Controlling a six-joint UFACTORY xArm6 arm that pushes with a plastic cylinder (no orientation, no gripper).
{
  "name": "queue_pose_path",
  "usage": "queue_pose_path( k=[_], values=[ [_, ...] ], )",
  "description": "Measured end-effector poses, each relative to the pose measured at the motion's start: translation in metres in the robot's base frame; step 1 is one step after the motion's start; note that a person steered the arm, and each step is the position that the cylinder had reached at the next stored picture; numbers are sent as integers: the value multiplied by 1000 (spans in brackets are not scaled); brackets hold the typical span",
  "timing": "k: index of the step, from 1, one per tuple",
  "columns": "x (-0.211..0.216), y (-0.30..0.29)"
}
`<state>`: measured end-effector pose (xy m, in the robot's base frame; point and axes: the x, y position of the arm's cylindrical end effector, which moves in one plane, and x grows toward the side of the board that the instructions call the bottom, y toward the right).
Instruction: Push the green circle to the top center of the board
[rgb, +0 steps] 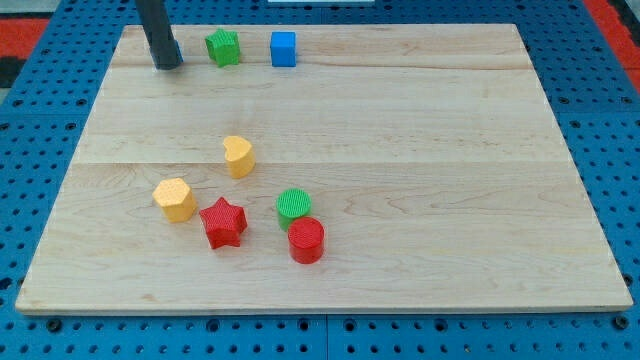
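Board (420, 130): pale wooden panel lying flat on a blue perforated surface (30, 150), seams running across it from the view's left to the view's right.
My tip (168, 66): lower end of a straight dark rod, down on the board near the top-left corner — no jaws on it, nothing held, a blue block right against it, mostly hidden behind it.
Yellow hexagon (175, 198): lower left of the board, leftmost of the lower cluster, just beside the red star but apart from it.
Green star-like block (223, 47): top edge of the board, just to the view's right of my tip, a narrow gap between them; exact shape hard to make out.
Red star (224, 221): lower left-centre, between the yellow hexagon and the red cylinder.
Yellow heart (238, 156): left of centre, above the lower cluster, standing alone.
Blue cube (284, 48): top edge, to the view's right of the green star-like block, apart from it.
Green circle (294, 206): lower centre-left of the board, well apart from my tip and far below the top edge — touching or all but touching the red cylinder at its lower right.
Red cylinder (306, 240): directly below and slightly right of the green circle, lowest block in the view.
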<state>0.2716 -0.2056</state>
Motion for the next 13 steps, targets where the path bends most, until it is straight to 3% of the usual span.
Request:
queue_pose_path(
  k=[1, 7, 8, 9, 10, 13],
  values=[
    [5, 0],
    [272, -45],
    [311, 2],
    [314, 71],
    [308, 101],
    [273, 153]
  ],
)
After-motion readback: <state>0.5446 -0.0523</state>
